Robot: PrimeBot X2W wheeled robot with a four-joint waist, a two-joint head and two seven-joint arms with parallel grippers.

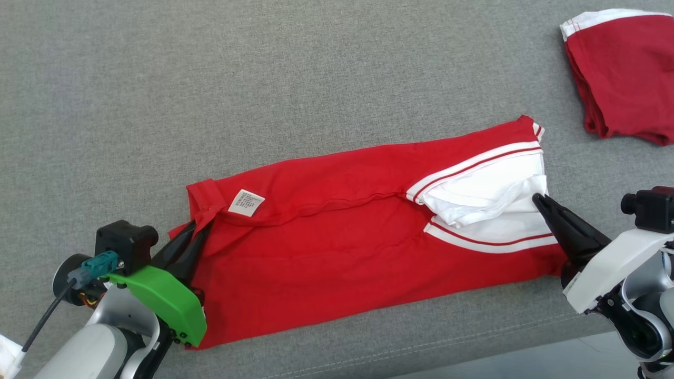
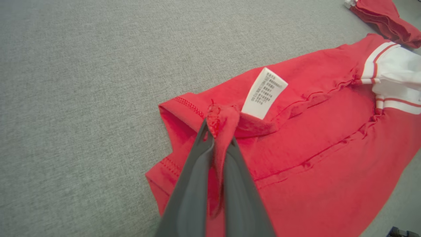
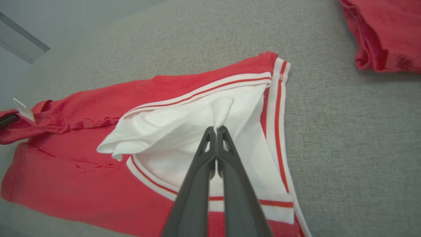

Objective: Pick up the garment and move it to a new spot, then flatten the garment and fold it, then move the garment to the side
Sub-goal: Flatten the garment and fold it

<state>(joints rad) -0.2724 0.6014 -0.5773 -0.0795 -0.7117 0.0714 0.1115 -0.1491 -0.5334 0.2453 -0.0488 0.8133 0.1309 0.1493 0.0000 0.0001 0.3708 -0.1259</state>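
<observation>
Grey fabric tabletop, a folded red cloth far right. Left pincer clenched on the garment hem; right pincer pinching its white fold.

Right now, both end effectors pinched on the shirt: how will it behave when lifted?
Likely floppy: the shirt bunches into thin folds where the left end effector and right end effector pinch it, so the middle should sag. Probably light; the cloth looks thin. Probably won't slide freely, given the textured grey surface.
</observation>
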